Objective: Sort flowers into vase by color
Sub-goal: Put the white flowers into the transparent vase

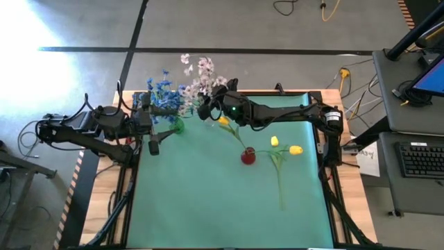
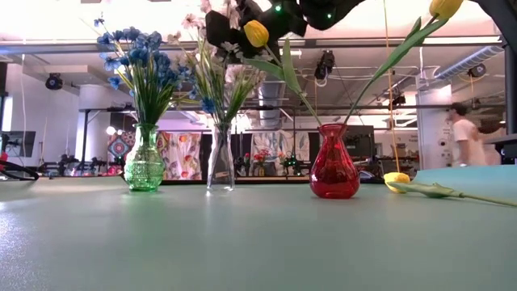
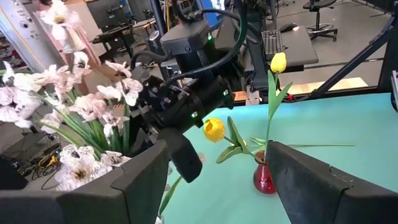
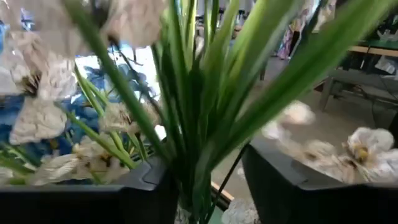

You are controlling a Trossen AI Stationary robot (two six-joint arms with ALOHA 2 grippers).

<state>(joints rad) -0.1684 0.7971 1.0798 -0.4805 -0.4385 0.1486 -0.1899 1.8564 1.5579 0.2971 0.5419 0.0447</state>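
Green matting (image 1: 208, 201) is covering the table top, and pale concrete floor is showing all round it in the high view, with a desk and keyboard (image 1: 420, 158) sitting off at the right edge.

Farthest left, the left arm is waiting at the table's left edge, its left gripper (image 1: 154, 142) hanging with its fingers spread and nothing between them. Just beyond it, a green vase (image 2: 145, 164) is holding the blue flowers (image 2: 137, 61) upright. Next along, a clear vase (image 2: 219, 159) is carrying the pale pink-white flowers (image 1: 198, 80), which are fanning out past the table's far edge.

The right arm is reaching across from the right side, and the right gripper (image 4: 202, 177) is sitting right over the clear vase. In the right wrist view its fingers are standing apart on either side of the bunched green stems (image 4: 193, 93), with gaps showing, so they are not pinching them.

Toward the middle, a red vase (image 2: 334, 172) is holding two yellow tulips: one (image 2: 256, 33) is leaning left, toward the clear vase, while the other (image 3: 278, 62) is rising to the right. Right of the red vase, one more yellow tulip is lying flat on the matting, its long stem (image 1: 280, 177) trailing toward the near edge. In the low view, a person (image 2: 462, 133) is standing far back in the room on the right.
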